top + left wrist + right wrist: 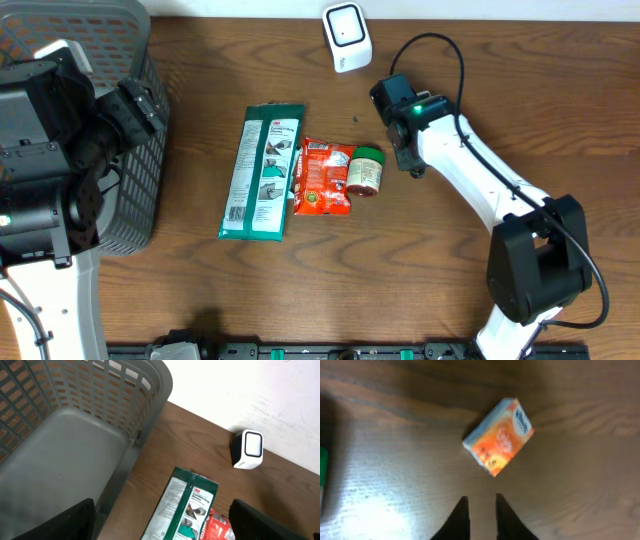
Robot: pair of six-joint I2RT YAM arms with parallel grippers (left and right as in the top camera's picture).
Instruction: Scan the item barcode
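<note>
Right wrist view shows the orange tissue pack (498, 436) lying flat on the table (580, 485), just ahead of the right gripper (480, 502), its fingers slightly apart (nothing between them). Near the basket (75, 450) the left gripper (162, 505) gapes wide, empty.

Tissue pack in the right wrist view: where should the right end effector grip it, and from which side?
Take the tissue pack across its narrow width, on the two long edges, straight down from above. It lies flat on the table, turned diagonally, so rotate the wrist to match. The right end effector looks barely open; widen it first.
</note>
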